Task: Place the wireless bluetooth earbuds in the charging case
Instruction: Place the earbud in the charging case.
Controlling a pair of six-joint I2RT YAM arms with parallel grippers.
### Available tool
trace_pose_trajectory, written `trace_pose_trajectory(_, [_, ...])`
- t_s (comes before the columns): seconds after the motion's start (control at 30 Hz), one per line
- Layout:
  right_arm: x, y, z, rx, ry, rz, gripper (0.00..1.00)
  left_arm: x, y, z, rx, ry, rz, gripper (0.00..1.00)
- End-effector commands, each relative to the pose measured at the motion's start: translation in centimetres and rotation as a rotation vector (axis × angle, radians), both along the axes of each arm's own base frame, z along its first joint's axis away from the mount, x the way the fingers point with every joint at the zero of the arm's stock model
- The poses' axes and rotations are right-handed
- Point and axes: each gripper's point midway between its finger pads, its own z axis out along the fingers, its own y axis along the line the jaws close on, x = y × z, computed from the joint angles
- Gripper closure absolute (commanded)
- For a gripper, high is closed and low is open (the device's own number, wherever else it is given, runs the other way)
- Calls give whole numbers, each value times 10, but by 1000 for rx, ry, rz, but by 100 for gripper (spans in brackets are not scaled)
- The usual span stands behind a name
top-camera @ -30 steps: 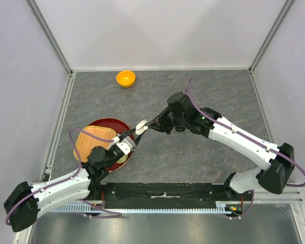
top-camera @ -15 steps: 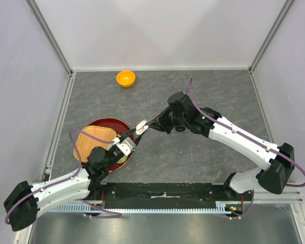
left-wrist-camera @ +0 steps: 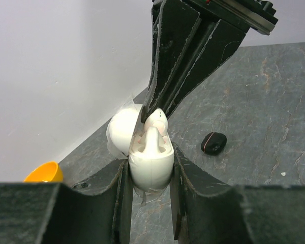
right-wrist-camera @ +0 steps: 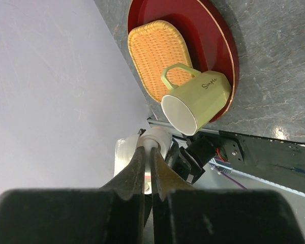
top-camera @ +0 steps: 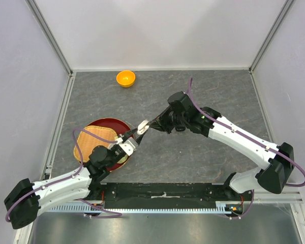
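A white charging case (left-wrist-camera: 151,162) with its lid (left-wrist-camera: 121,131) open is held upright above the table, and my left gripper (left-wrist-camera: 150,170) is shut on its body. My right gripper (right-wrist-camera: 149,148) comes in from above, shut on a white earbud (left-wrist-camera: 156,122) whose lower end sits in the case's opening. In the top view the case (top-camera: 143,125) hangs between both grippers, just right of the red plate. The right fingers (left-wrist-camera: 178,76) hide part of the earbud. Other earbuds are out of view.
A small black case (left-wrist-camera: 214,143) lies shut on the grey table beyond the white one. A red plate (top-camera: 94,124) carries a wicker tray (right-wrist-camera: 155,53) and a green mug (right-wrist-camera: 198,99) on its side. An orange bowl (top-camera: 125,78) stands at the back.
The left arm has shifted slightly. Both grippers and the case stay almost where they were, each keeping its hold.
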Motion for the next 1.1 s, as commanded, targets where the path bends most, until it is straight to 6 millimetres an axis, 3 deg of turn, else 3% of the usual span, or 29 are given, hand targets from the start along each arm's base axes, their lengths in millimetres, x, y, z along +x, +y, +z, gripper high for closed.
trace_pose_trajectory(0.0, [2,3,-7,-13,12,0,89,-14,-8,61,-118,-150,-61,98])
trace_pose_trajectory(0.23, [1,8,-6,-2,4,25,76,-13,-11,60,-118,-140,-62,98])
trace_pose_trajectory(0.6, [5,2,9,15,-50,5,75,-12,-10,59,-147,-116,-60,98])
trace_pose_trajectory(0.77, [7,-1,14,14,-73,-7,60,-13,-9,59,-168,-104,-65,98])
trace_pose_trajectory(1.07, [9,-4,31,14,-152,4,59,-12,-8,58,-210,-72,-62,98])
